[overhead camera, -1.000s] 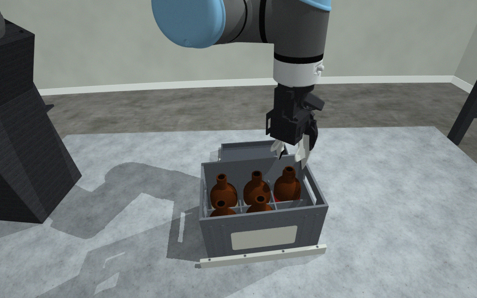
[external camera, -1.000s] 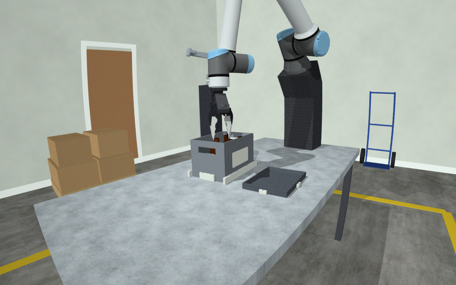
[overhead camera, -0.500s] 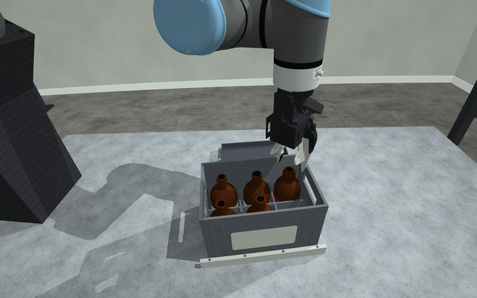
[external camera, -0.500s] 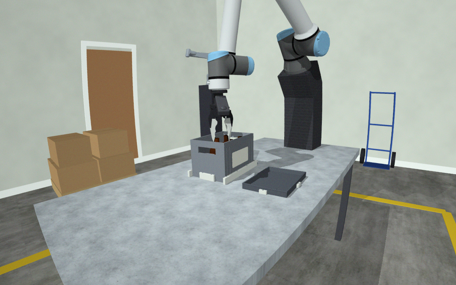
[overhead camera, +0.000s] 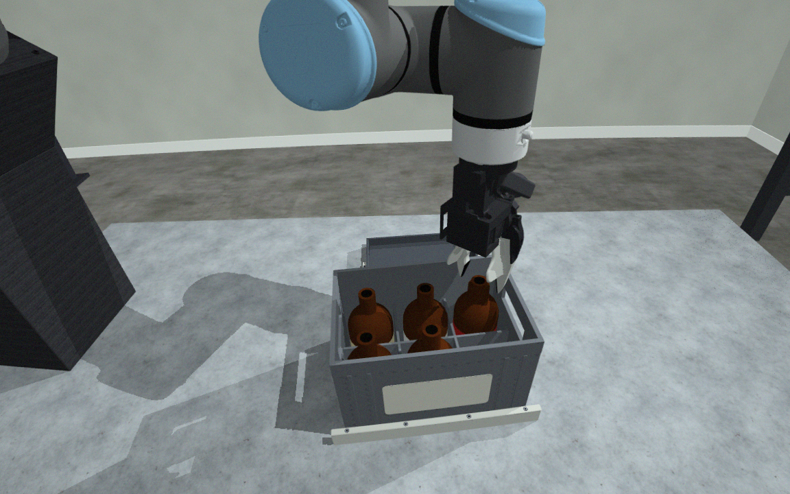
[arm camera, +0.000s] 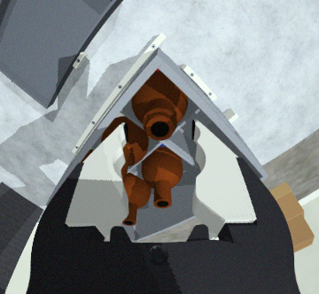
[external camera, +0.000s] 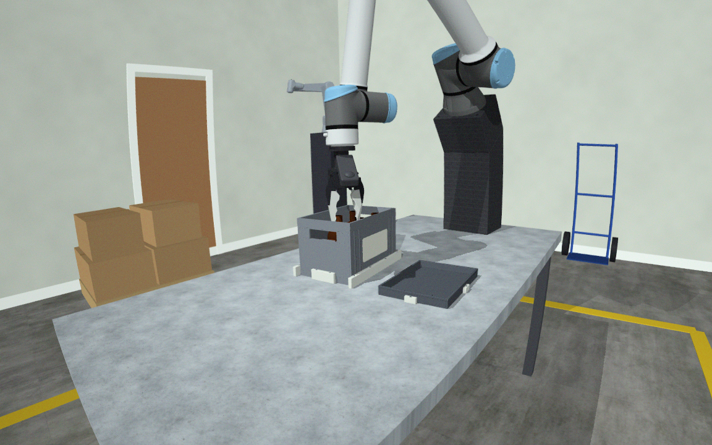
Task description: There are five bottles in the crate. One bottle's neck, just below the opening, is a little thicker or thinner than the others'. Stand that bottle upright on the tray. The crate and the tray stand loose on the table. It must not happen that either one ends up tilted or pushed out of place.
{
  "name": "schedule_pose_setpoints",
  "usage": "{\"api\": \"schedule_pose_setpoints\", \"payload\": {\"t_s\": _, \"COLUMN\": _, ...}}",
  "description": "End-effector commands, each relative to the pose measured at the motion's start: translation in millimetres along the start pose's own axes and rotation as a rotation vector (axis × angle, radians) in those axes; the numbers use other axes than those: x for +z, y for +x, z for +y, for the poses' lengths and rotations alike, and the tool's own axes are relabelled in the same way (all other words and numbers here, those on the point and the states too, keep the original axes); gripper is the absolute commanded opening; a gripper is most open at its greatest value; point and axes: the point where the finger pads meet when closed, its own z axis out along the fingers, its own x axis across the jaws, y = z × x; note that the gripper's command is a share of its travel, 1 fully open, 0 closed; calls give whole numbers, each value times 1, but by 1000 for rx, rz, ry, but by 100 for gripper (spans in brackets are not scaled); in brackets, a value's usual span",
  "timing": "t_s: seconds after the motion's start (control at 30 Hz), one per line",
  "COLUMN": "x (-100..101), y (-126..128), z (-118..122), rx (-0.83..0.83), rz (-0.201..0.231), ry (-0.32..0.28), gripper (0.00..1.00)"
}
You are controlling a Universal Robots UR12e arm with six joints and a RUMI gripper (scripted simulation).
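Observation:
My gripper is open, its light fingertips apart on either side of the neck of the right-hand bottle in the tray-side row. In the wrist view gaps show between this neck and both fingers. This bottle stands upright in the crate; its neck looks a little thicker below the opening. Beside it stand a middle bottle and a left bottle. Two more bottles are partly hidden by the crate wall. The tray holds nothing.
A pale rail runs along the crate's long side opposite the tray in the top view. Small pale blocks sit by the crate and tray. The crate's raised walls surround the bottles, and low dividers separate them. Cartons stand beyond the table.

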Motion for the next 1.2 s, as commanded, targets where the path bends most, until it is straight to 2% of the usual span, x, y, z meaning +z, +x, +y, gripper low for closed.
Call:
{"api": "schedule_pose_setpoints", "payload": {"t_s": 0.0, "x": 5, "y": 1, "z": 0, "rx": 0, "rz": 1, "ry": 1, "gripper": 38}}
{"api": "schedule_pose_setpoints", "payload": {"t_s": 0.3, "x": 11, "y": 1, "z": 0, "rx": 0, "rz": 1, "ry": 1, "gripper": 38}}
{"api": "schedule_pose_setpoints", "payload": {"t_s": 1.17, "x": 13, "y": 1, "z": 0, "rx": 0, "rz": 1, "ry": 1, "gripper": 38}}
